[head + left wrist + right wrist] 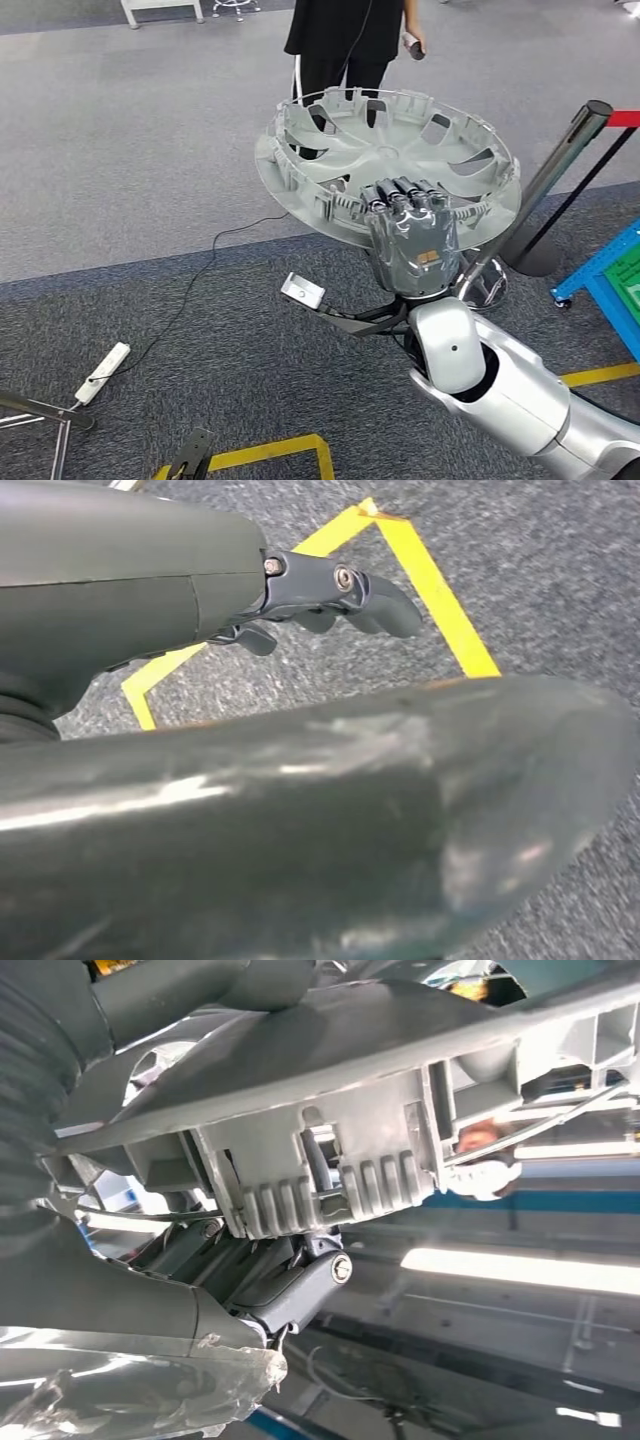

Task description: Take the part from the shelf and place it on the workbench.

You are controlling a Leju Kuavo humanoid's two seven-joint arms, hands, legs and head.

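Grey carpet floor (136,150) marked with yellow tape (272,455) lies all around, and one person (347,40) stands just beyond the single part (445,145), a grey wheel cover held up off the floor. The right hand (411,225) grips the part's near rim, fingers (400,192) hooked over the edge, so taking it looks done and placing remains, with no workbench near the part. The left hand (332,590) hangs over the tape, holding nothing, fingers loosely curled.
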